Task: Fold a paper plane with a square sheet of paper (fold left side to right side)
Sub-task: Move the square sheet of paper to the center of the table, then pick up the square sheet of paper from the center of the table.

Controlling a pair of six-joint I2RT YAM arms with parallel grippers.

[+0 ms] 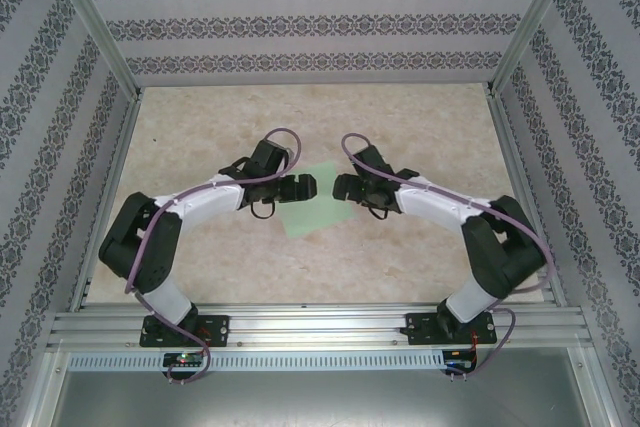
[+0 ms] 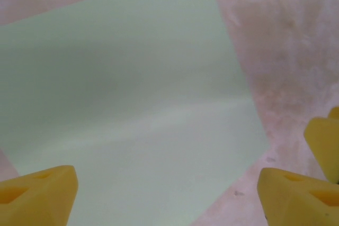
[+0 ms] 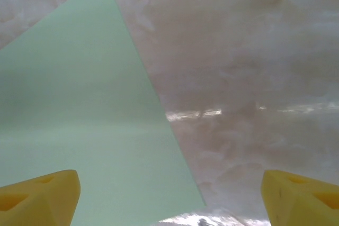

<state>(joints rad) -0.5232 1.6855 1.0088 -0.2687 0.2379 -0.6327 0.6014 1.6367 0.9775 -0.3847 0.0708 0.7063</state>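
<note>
The arms were white with black joints. Purple cables ran along them. The fingers were yellow.

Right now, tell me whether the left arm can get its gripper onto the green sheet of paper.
Probably yes. The left gripper hangs open right over the sheet of paper, which lies flat and uncovered on the table. The right gripper hovers over its other side, out of the way.
</note>
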